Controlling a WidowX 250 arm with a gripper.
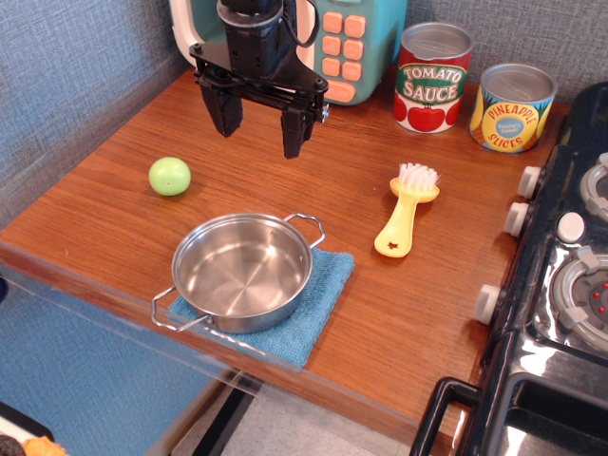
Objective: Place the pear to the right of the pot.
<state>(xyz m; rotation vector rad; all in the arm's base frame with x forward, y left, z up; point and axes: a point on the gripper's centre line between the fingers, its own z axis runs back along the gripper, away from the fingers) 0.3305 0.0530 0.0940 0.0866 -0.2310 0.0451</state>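
Note:
The pear is a small glossy light-green fruit lying on the wooden table to the left of and behind the pot. The pot is a shallow shiny steel pot with two wire loop handles, empty, standing on a blue cloth near the table's front edge. My gripper hangs above the table behind the pot and to the right of the pear, clear of both. Its two black fingers are spread apart and hold nothing.
A yellow dish brush lies right of the pot. A tomato sauce can and a pineapple slices can stand at the back right. A teal toy microwave stands at the back. A black toy stove borders the right side.

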